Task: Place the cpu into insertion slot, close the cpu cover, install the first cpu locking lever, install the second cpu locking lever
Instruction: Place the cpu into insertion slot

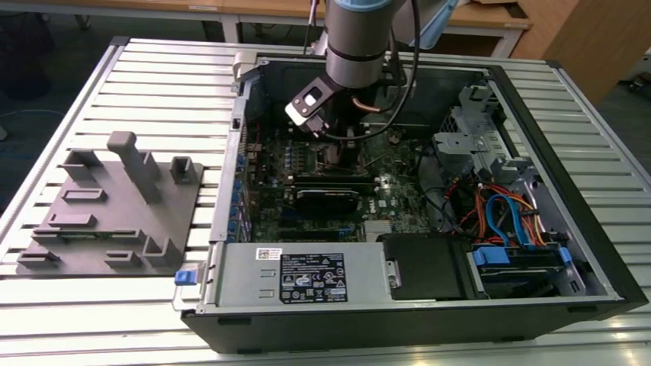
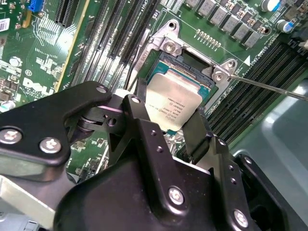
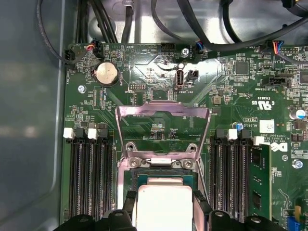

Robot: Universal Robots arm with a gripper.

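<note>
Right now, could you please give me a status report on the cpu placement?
Arm's gripper shut on the cpu. It sits over the insertion slot, seating unclear. The cpu cover stands open, nothing blocking.

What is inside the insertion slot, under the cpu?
The cpu, gripped by the tool, sits over the insertion slot; only a dark strip of the slot's floor shows beyond its edge. The rest is covered. The cpu cover stands open.

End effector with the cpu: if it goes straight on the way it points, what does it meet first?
Probably the insertion slot, which lies straight beyond the cpu gripped in the end effector; the gap between them is unclear.
</note>
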